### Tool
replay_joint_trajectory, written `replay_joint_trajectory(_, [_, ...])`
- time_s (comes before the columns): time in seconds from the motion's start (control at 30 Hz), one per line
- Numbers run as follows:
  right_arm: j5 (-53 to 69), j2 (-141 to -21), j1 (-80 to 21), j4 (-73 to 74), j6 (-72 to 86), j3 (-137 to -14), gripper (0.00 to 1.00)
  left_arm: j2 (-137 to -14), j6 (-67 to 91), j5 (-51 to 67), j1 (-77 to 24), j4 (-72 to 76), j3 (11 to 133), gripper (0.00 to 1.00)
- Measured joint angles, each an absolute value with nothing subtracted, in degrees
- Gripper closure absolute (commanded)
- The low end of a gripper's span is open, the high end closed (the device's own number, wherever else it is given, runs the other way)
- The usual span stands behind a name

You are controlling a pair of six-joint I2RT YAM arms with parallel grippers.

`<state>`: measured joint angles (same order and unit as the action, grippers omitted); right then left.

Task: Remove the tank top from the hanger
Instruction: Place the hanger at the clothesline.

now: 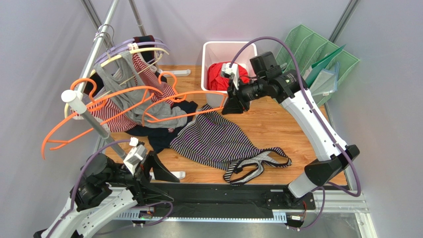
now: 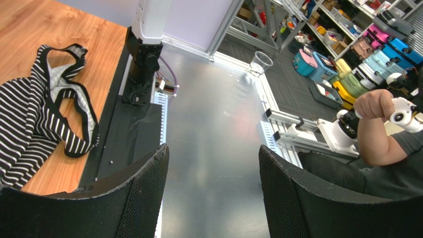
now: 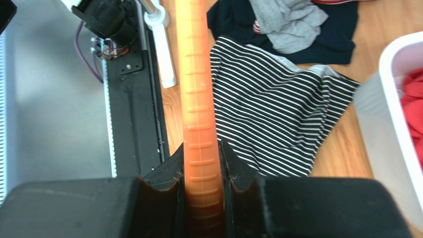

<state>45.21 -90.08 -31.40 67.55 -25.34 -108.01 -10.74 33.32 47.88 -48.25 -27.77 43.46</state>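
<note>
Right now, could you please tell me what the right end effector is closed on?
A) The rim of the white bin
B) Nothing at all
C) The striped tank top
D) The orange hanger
D: in the right wrist view the right end effector has its fingers pressed against both sides of the orange hanger, while the striped tank top lies loose beneath it.

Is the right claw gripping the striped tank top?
No, the right claw is shut on the orange hanger; the striped tank top lies on the wooden table.
</note>
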Motion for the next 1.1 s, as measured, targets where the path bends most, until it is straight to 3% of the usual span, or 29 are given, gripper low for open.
replay_joint_trajectory(0.6, [38.3, -102.6, -29.2, 73.1, -26.9, -129.5, 1.0, -11.1, 33.6, 48.8, -48.2, -27.2, 44.3, 0.28])
replay_joint_trajectory(1.1, [51.4, -104.8, -29.2, 73.9, -31.9, -134.8, 1.0, -11.3, 34.4, 47.8, -48.2, -27.2, 44.7, 0.28])
